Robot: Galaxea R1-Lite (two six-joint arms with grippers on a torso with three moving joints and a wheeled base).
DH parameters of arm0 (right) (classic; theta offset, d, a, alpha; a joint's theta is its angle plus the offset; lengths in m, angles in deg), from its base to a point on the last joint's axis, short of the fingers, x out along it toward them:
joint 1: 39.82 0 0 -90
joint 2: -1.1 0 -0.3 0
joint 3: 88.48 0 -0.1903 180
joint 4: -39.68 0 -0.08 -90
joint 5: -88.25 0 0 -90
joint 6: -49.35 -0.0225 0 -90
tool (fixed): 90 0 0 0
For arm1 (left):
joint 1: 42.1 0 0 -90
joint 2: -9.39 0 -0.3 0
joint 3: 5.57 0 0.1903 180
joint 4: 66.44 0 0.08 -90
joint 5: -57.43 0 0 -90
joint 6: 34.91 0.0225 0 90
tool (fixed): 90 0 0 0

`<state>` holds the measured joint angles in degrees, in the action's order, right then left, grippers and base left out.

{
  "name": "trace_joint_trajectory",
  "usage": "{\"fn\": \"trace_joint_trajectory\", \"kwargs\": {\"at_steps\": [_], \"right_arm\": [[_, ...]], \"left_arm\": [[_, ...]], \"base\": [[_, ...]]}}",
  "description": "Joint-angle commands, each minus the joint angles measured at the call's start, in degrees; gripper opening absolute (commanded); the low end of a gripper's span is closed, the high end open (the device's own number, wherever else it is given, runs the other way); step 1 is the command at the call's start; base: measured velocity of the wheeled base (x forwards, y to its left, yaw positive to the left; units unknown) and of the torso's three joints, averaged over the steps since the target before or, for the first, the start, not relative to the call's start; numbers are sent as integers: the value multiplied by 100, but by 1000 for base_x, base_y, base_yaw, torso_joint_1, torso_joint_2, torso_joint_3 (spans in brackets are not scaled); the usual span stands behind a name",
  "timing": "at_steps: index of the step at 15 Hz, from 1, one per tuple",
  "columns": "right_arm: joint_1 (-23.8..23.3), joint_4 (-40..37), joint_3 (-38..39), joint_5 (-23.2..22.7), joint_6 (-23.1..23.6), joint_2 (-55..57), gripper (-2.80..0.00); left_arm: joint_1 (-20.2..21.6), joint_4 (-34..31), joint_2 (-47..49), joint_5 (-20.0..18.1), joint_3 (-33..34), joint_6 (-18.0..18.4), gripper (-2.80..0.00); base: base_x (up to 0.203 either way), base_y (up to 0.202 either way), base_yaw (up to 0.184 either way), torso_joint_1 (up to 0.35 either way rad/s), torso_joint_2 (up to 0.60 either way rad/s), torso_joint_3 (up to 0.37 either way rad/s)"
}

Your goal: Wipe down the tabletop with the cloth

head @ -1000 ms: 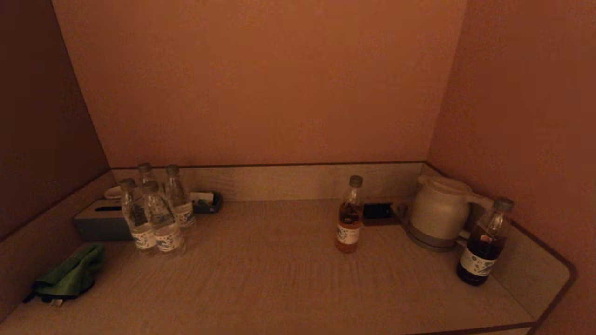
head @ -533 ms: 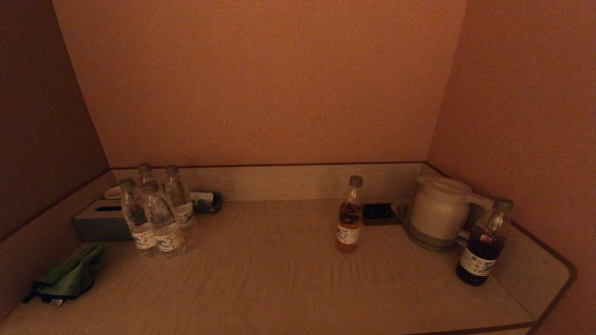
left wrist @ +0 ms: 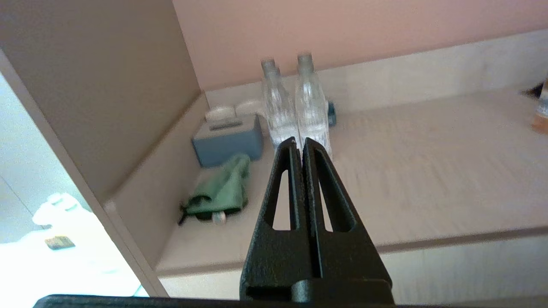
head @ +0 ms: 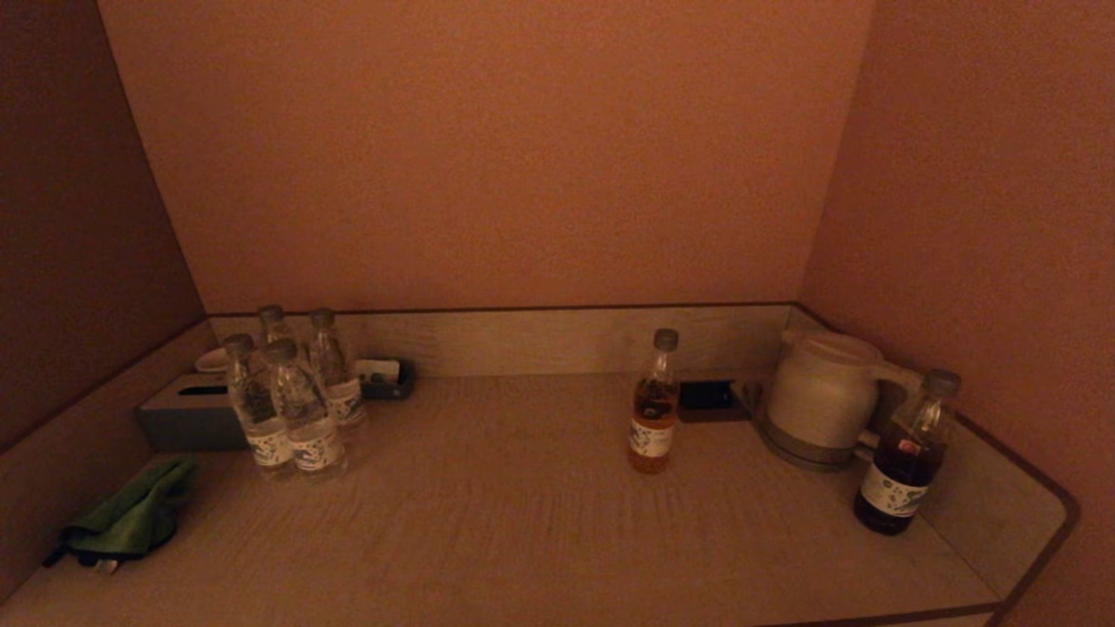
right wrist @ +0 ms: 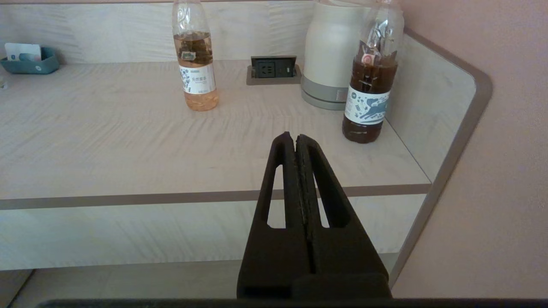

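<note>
The dark-green cloth (head: 131, 520) lies rumpled on the tabletop (head: 523, 540) at the near left, by the left wall and in front of the grey tissue box (head: 187, 414). It also shows in the left wrist view (left wrist: 220, 192). My left gripper (left wrist: 299, 144) is shut and empty, held off the counter's front edge, apart from the cloth. My right gripper (right wrist: 292, 137) is shut and empty, in front of the counter's right part. Neither gripper shows in the head view.
Several clear water bottles (head: 296, 409) stand next to the tissue box. An amber drink bottle (head: 654, 405) stands mid-right, a white kettle (head: 823, 396) and a dark drink bottle (head: 906, 457) at the right. A power socket (head: 706, 396) and a small tray (head: 388, 376) sit by the back wall.
</note>
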<state>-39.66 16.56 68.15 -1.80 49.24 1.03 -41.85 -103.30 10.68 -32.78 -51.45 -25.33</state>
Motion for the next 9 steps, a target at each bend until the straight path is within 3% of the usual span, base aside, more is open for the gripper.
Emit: {"fn": "trace_joint_trajectory", "kwargs": {"at_steps": [1, 5, 9], "right_arm": [[2, 2, 0, -4, -7, 7, -280], [2, 2, 0, -4, -7, 7, -280], [2, 2, 0, -4, -7, 7, -280]], "left_arm": [[2, 210, -128, -7, 560, -31, -280], [2, 2067, -125, -501, 1888, -47, -280], [2, 2237, -129, -551, 2119, -35, -280]], "base": [[0, 0, 0, 0, 0, 0], [0, 0, 0, 0, 0, 0], [0, 0, 0, 0, 0, 0]]}}
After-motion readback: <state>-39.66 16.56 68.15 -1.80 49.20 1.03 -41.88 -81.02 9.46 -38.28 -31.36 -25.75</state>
